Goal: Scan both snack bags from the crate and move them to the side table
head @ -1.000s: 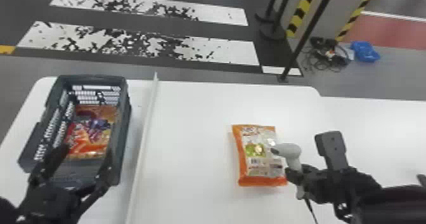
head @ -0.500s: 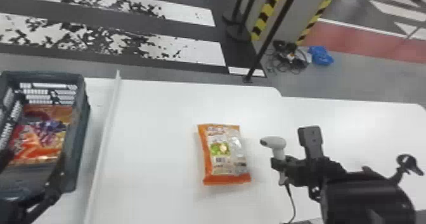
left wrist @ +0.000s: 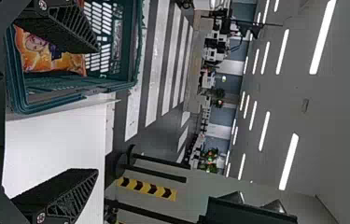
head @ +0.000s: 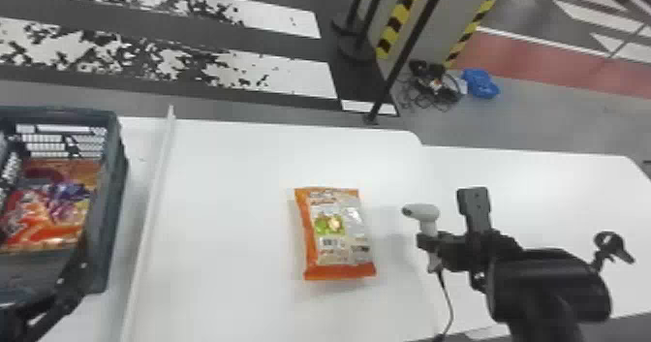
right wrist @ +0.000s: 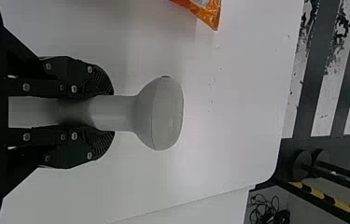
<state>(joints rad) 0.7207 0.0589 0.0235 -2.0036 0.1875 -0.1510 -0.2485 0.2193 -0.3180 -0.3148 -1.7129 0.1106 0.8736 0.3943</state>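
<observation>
The black arms [head: 547, 285] have silver screws [right wrist: 74, 88] and ribbed fingers [left wrist: 73, 198].

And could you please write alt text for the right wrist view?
The right gripper holds a grey handheld scanner by its handle over a white table, where part of an orange snack bag shows; striped floor lies beyond.

Lit brightly from overhead by strip lights [left wrist: 288, 161], blown out to plain white on the ceiling [left wrist: 331, 102] in the left wrist view. Spreads pale over the tabletop [head: 232, 171] in the head view, leaving faint, soft shadows beside the orange snack bag [head: 336, 256] and scanner [head: 428, 212]. Glints off the bag; dims inside the crate [head: 114, 195] in the head view and along the scanner's handle [right wrist: 74, 112] in the right wrist view.
</observation>
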